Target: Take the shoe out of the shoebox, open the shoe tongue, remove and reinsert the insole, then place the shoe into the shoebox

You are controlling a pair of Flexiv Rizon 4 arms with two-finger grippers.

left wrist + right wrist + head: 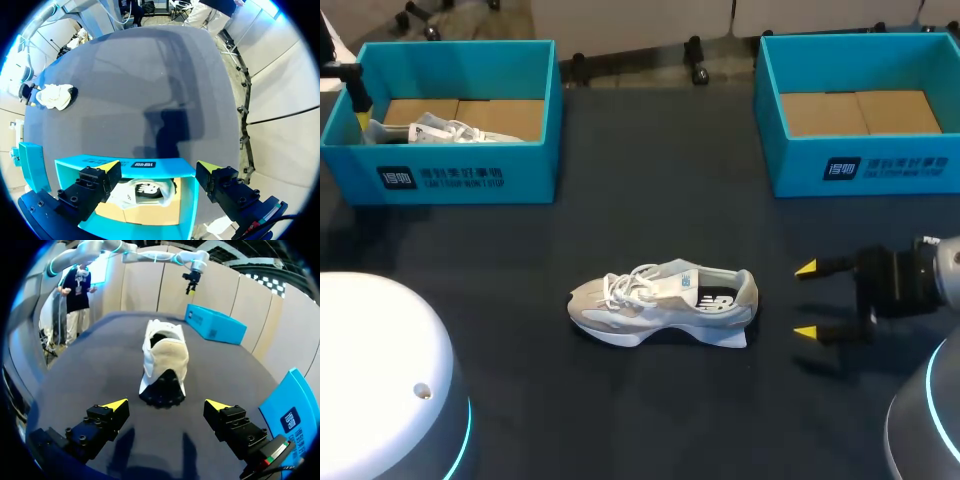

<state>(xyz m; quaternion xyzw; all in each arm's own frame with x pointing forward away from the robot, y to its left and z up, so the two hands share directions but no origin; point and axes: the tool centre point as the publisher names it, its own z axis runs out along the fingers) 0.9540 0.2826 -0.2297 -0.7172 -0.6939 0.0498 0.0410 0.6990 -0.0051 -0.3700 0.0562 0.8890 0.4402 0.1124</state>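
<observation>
Head view, left shoebox (460, 175) holding a shoe (445, 130), right shoebox (880, 165) cardboard-floored, second shoe (665, 300) on table (650, 200), both jaws released

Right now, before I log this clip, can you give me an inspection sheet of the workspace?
Surface: dark table.
Job's things: shoe on the table between the boxes, heel towards the right gripper; left shoebox holds a second shoe; right shoebox shows only its cardboard floor.
Clutter: nothing seen.
Grippers: left gripper open, over the left shoebox; right gripper open, apart from the shoe.
Cables: nothing seen.
Surroundings: nothing seen reaching over the table.
</observation>
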